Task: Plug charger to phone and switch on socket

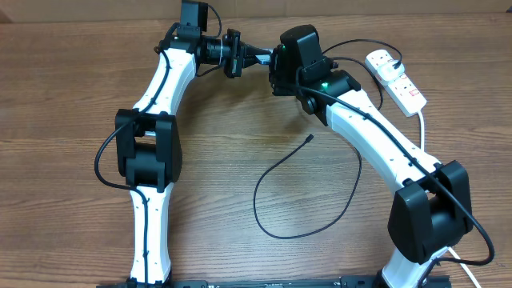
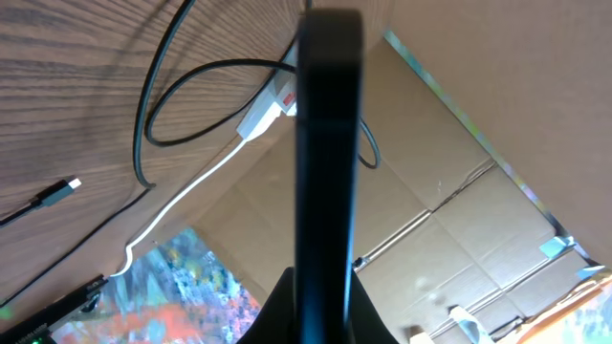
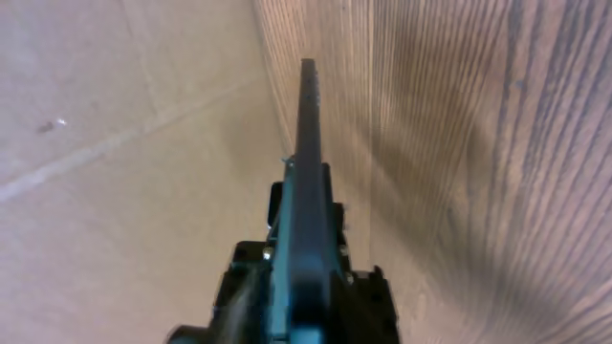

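The phone [image 1: 262, 56] hangs edge-up above the far middle of the table, between my two grippers. In the left wrist view it is a dark slab [image 2: 328, 143], and my left gripper [image 2: 325, 311] is shut beside its lower end. My right gripper [image 3: 306, 291] flanks the phone [image 3: 306, 172] closely on both sides; whether it presses on it does not show. The charger lies in a black loop [image 1: 264, 216] on the table, its connector tip [image 1: 310, 138] free, also visible in the left wrist view [image 2: 69, 186]. The socket [image 1: 396, 78] lies at the far right.
A cardboard wall [image 3: 124, 143] stands right behind the grippers at the table's far edge. The socket's thick white cord [image 1: 422, 132] runs down the right side beside the right arm. A colourful patterned surface [image 2: 182, 287] shows beyond the table in the left wrist view.
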You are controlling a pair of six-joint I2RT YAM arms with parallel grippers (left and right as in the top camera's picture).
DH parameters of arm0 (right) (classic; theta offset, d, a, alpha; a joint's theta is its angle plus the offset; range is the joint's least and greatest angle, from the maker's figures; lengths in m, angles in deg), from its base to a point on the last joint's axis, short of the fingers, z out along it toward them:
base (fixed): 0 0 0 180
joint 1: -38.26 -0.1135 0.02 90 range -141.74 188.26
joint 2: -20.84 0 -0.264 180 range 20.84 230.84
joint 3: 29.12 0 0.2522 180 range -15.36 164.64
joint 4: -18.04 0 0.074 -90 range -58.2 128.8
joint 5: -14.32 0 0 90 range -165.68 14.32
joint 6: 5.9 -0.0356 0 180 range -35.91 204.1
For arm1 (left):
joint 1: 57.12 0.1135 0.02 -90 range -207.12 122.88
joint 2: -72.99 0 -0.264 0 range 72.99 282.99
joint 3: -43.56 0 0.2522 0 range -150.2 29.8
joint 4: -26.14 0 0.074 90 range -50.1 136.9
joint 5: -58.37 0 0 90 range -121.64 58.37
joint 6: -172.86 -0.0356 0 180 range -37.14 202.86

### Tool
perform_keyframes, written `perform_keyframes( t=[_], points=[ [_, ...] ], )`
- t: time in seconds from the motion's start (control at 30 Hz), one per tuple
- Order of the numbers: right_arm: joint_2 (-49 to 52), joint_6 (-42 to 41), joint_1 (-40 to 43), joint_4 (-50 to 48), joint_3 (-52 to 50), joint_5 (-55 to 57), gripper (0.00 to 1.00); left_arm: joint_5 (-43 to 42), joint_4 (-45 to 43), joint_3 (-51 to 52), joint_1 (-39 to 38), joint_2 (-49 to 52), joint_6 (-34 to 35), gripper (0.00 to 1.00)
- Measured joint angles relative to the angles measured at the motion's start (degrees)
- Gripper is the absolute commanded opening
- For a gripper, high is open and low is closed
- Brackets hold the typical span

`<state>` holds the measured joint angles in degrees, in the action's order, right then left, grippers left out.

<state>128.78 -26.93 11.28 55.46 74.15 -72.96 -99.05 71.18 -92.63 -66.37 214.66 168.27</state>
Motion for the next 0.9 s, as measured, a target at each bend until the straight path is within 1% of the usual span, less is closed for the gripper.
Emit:
perform_keyframes(
  t=[0.07, 0.17, 0.23, 0.3, 0.33, 0.43, 0.47, 0.57, 0.6, 0.67, 0.73, 0.9],
  points=[
    [0.0, 0.74, 0.13, -0.42, 0.0, 0.09, 0.4, 0.13, 0.11, 0.0, -0.02, 0.0, -0.04, 0.04],
    [0.0, 2.75, 0.35, -0.57, 0.0, 0.07, 0.45, 0.57, 0.09, 0.0, -0.02, 0.0, -0.02, 0.04],
    [0.0, 5.51, 0.35, -1.77, 0.0, -0.09, 0.49, 0.85, 0.07, 0.0, 0.0, 0.0, -0.13, 0.04],
    [0.0, 9.25, 0.37, -3.74, -0.02, -0.46, 0.58, 1.03, -0.02, 0.0, 0.0, 0.0, -0.31, 0.04],
    [0.0, 12.17, 0.39, -4.87, -0.09, -0.87, 0.61, 1.14, -0.09, 0.0, 0.0, 0.0, -0.48, 0.04],
    [0.0, 20.59, 0.59, -8.22, -0.31, -3.02, 0.75, 1.07, -0.28, -0.31, 0.57, 0.0, -1.44, 0.04],
    [0.0, 23.93, 0.63, -8.94, -0.31, -3.93, 0.83, 1.11, -0.37, -0.5, 0.81, 0.0, -1.84, 0.04],
    [-0.83, 32.79, 0.87, -8.72, -0.44, -5.51, 0.98, 1.77, -0.52, -0.63, 1.33, 0.0, -4.44, 0.04],
    [-1.55, 36.94, 1.14, -7.82, -0.5, -5.99, 0.99, 1.92, -0.68, -0.63, 1.51, 0.0, -5.84, 0.04],
    [-3.52, 44.59, 2.03, -5.22, -0.76, -6.78, 0.99, 2.23, -1.62, -0.63, 1.88, 0.0, -8.83, 0.04],
    [-6.19, 51.93, 3.96, -3.21, -0.7, -6.73, 0.99, 2.38, -2.93, -0.63, 2.27, 0.02, -13.97, 0.04],
    [-11.54, 63.39, 9.57, 6.78, -0.04, -6.49, 0.94, 1.31, -8.46, -0.63, 2.51, 0.07, -24.28, 0.04]
  ],
)
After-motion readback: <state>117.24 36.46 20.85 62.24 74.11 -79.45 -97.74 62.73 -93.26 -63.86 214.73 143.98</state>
